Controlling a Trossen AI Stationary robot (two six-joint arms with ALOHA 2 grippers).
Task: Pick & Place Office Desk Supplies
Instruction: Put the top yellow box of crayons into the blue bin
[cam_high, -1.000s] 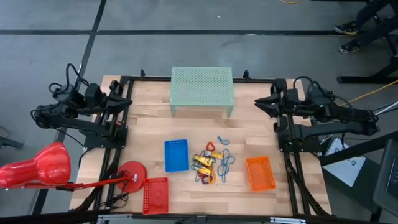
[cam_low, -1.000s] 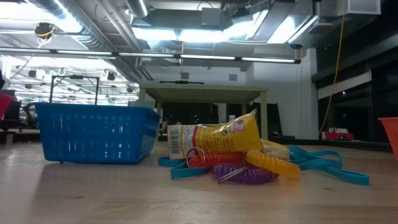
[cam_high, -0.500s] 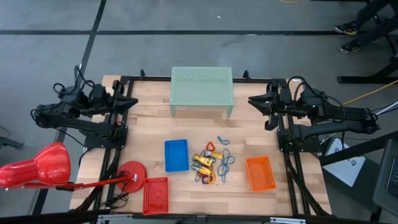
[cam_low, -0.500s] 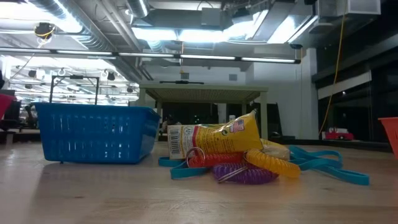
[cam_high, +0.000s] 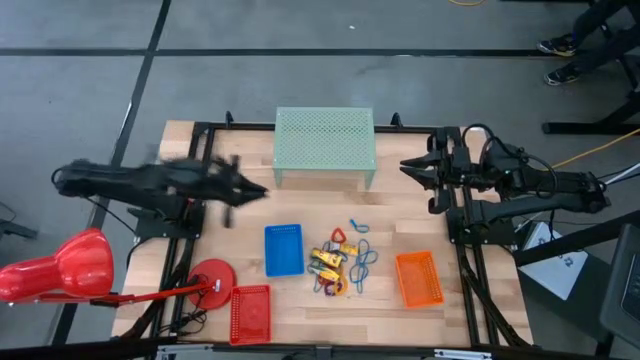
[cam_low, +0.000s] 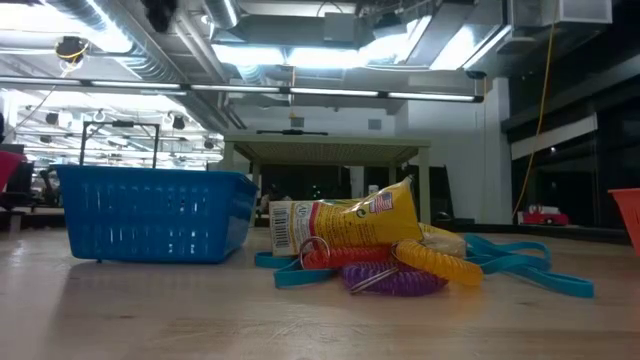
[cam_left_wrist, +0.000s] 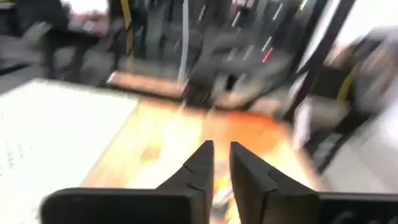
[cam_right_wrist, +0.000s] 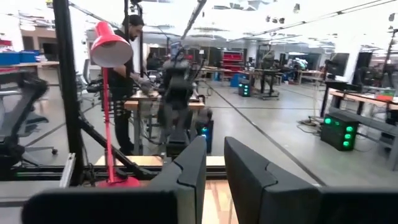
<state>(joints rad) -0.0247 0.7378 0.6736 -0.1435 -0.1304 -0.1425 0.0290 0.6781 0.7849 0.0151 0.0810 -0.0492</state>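
The office supplies (cam_high: 342, 262) lay in a loose heap on the wooden worktop (cam_high: 240, 215), just beside the blue tray's (cam_high: 283, 249) long side and between it and the orange tray (cam_high: 418, 278). From table height the heap showed a yellow packet (cam_low: 345, 224) lying over red (cam_low: 340, 256), orange (cam_low: 437, 262) and purple coil loops (cam_low: 395, 281), with blue bands (cam_low: 520, 265) trailing away from the blue tray. The left hand (cam_high: 250, 190) was out over the worktop behind the blue tray, blurred — near the pale green mesh stand's (cam_high: 324, 140) left front corner; in its own wrist view its fingers (cam_left_wrist: 199, 167) stood a narrow gap apart, pinching nothing. The right hand (cam_high: 412, 170) hung at the worktop's edge on the far side of the stand from the left hand, well apart from the blue tray and the heap; its fingers (cam_right_wrist: 194, 163) were likewise only slightly parted and held nothing. A red tray (cam_high: 250, 312) sat nearer the front edge than the blue tray, next to the red desk lamp's (cam_high: 58, 268) round base.
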